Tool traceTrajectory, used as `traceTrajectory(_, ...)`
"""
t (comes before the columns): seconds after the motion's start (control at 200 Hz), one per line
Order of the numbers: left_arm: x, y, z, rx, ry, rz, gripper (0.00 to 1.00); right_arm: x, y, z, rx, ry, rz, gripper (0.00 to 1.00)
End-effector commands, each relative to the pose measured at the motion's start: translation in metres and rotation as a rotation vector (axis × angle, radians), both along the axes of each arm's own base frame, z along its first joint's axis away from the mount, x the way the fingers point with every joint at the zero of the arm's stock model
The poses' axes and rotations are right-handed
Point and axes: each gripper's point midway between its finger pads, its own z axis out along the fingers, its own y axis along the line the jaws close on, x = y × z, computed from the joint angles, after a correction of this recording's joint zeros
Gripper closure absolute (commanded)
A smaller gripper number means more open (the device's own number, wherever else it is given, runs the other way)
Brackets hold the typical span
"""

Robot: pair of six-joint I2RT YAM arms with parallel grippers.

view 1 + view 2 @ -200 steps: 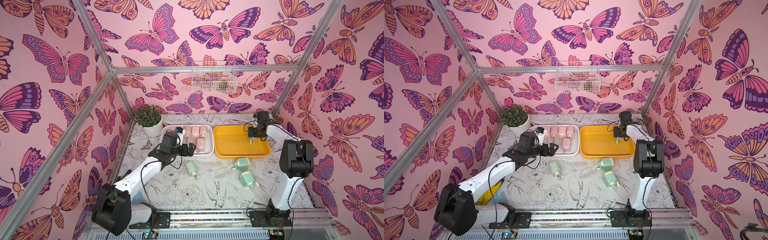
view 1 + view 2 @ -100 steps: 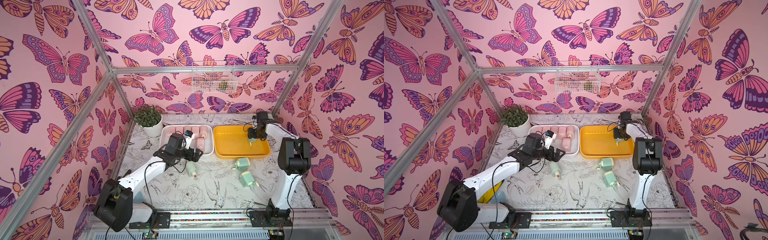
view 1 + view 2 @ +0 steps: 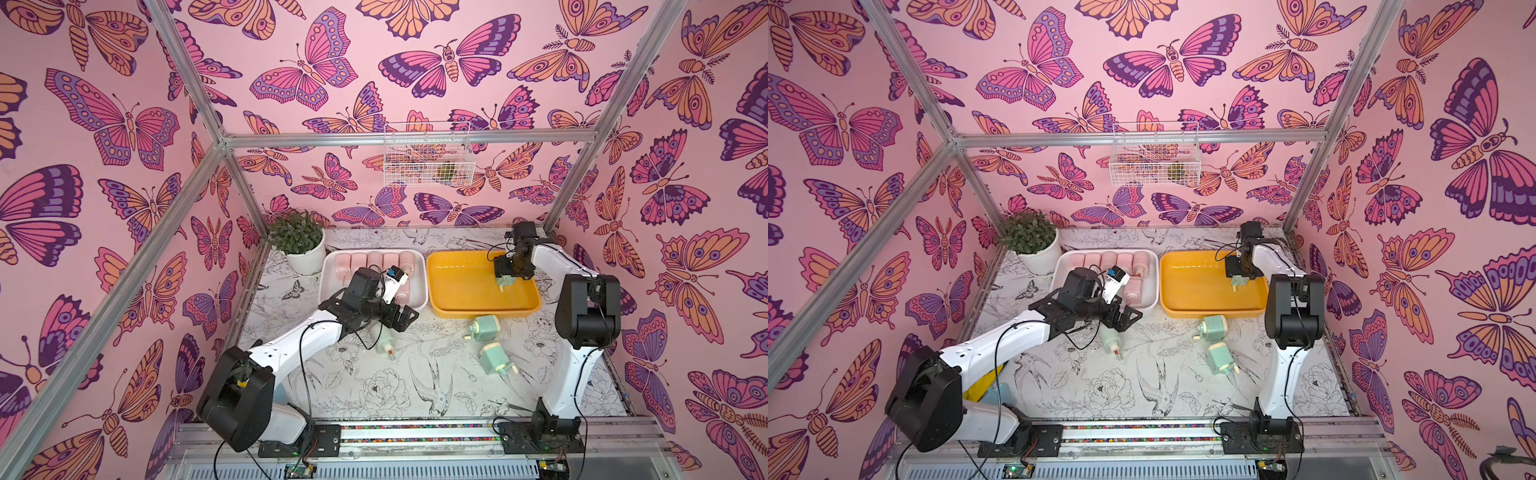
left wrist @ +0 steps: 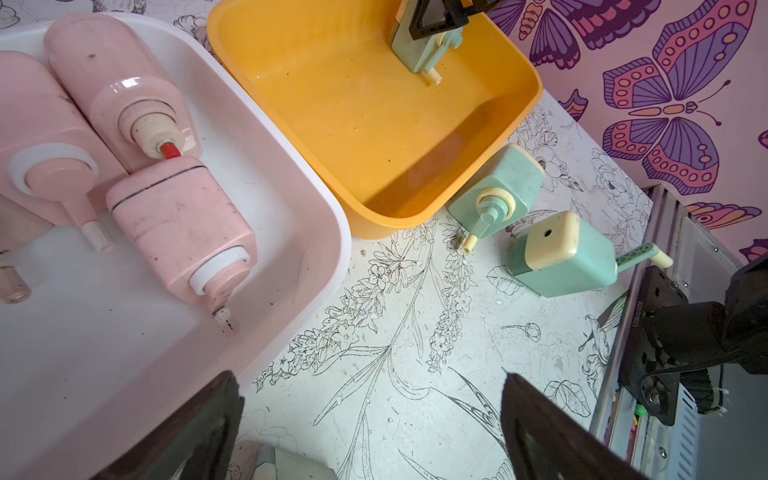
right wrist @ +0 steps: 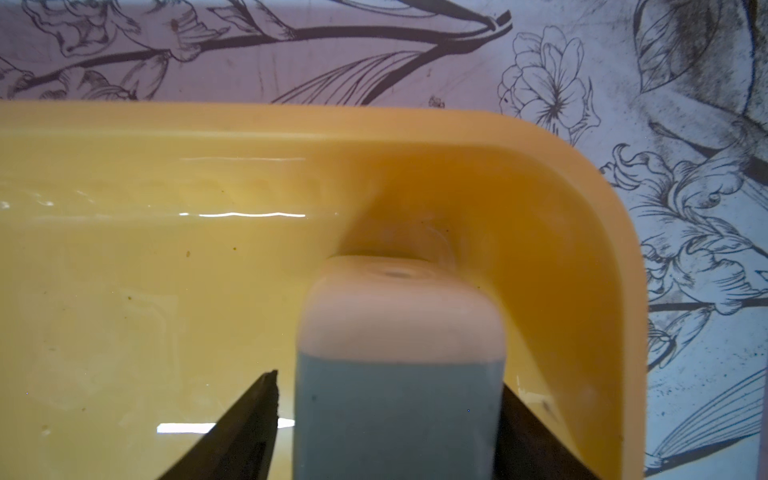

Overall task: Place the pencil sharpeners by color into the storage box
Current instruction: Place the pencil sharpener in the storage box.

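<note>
Several pale pink pencil sharpeners (image 3: 374, 262) lie in the white tray (image 3: 328, 266). My right gripper (image 5: 388, 386) hangs over the far right corner of the yellow storage box (image 3: 465, 291). Its jaws stand open around a mint green sharpener (image 5: 399, 332), with a gap showing at one finger. Two more green sharpeners (image 3: 484, 328) (image 3: 494, 358) lie on the table in front of the yellow box. A third green sharpener (image 3: 384, 340) lies just below my left gripper (image 4: 370, 386), which is wide open and holds nothing; only that sharpener's corner (image 4: 291, 463) shows in the left wrist view.
A potted plant (image 3: 297, 245) stands at the far left corner beside the white tray. A wire basket (image 3: 428, 156) hangs on the back wall. The rail (image 3: 415, 432) runs along the table's front edge.
My left arm has swung from beside the white tray toward the green sharpener in front of it. My right gripper's jaws have widened around the green sharpener in the yellow box.
</note>
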Motion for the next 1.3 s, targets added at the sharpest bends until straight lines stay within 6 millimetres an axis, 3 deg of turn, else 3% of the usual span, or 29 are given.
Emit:
traceTrajectory(0.0, 0.004, -0.006, 0.011, -0.013, -0.035, -0.019, 0.0, -0.002, -0.005, -0.003, -0.011, 0.023, -0.007, 0.22)
traceTrajectory(0.29, 0.008, -0.003, 0.011, 0.0, -0.044, 0.009, 0.0, 0.002, -0.007, 0.013, -0.012, -0.028, -0.025, 0.24)
traceTrajectory(0.806, 0.013, 0.0, 0.006, 0.006, -0.012, 0.058, 0.0, -0.01, 0.002, 0.05, 0.043, -0.088, -0.005, 0.21)
traceTrajectory(1.026, 0.021, 0.005, 0.006, 0.016, -0.008, 0.115, 0.0, -0.032, 0.006, 0.077, 0.088, -0.167, -0.057, 0.18)
traceTrajectory(1.297, 0.023, 0.006, 0.016, 0.0, -0.043, 0.133, 0.0, -0.077, 0.025, 0.105, 0.224, -0.276, -0.075, 0.19)
